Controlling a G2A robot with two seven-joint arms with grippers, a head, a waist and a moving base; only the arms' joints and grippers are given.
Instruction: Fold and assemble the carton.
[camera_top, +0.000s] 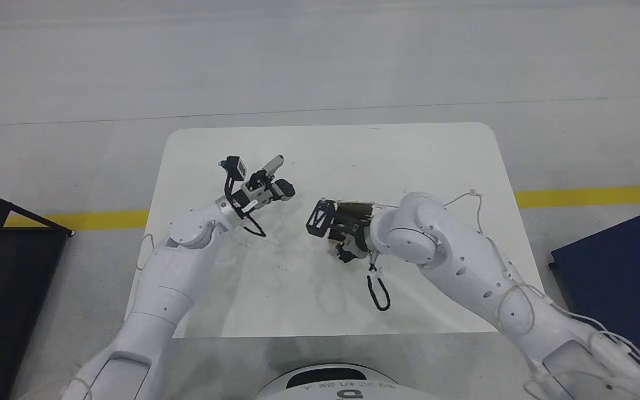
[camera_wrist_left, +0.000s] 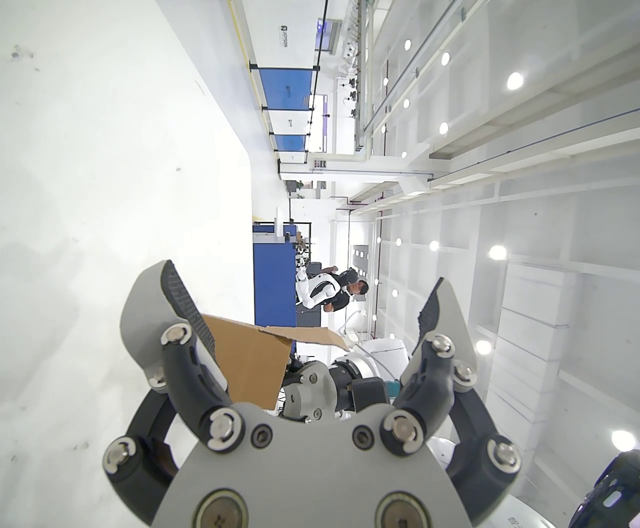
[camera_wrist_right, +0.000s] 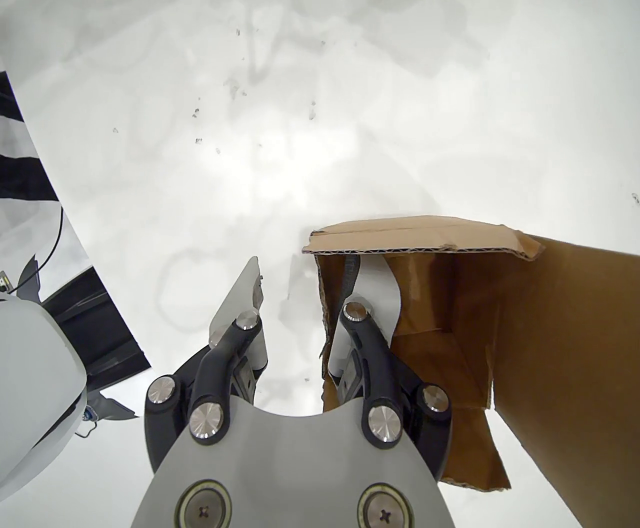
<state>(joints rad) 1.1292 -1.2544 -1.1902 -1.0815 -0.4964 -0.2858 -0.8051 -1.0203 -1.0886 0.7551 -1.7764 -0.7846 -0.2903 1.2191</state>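
DESK: Where's the carton re: the fingers?

PHOTO: Mid-table (camera_top: 420, 170), at the right gripper (camera_wrist_right: 302, 270). The brown carton (camera_wrist_right: 550, 325) shows its inside to the wrist cam, flaps loose. One side wall runs btwn the two fingers. The inner finger (camera_wrist_right: 372, 295) is inside the box, just beside or touching that wall. The outer finger (camera_wrist_right: 240, 295) is outside, w/ a strip of white tabletop showing btwn it & the cardboard.

DESK: Clamped or not?

PHOTO: Not clamped. The jaws stand part-way apart, straddling the wall. Can't tell if the box rests on the table.

DESK: Any writing?

PHOTO: Carton faces read as plain corrugated board, ragged along one flap edge. A wall sign (camera_wrist_left: 281, 37) far back in the left wrist view has print too small to read.

DESK: Left side?

PHOTO: The left gripper (camera_wrist_left: 304, 272) is spread wide, ribbed pads (camera_wrist_left: 187, 305) facing each other, gripping nothing. The carton sits beyond its fingertips, apart from them, w/ the right gripper behind it. From above, the two grippers are near each other, not touching.
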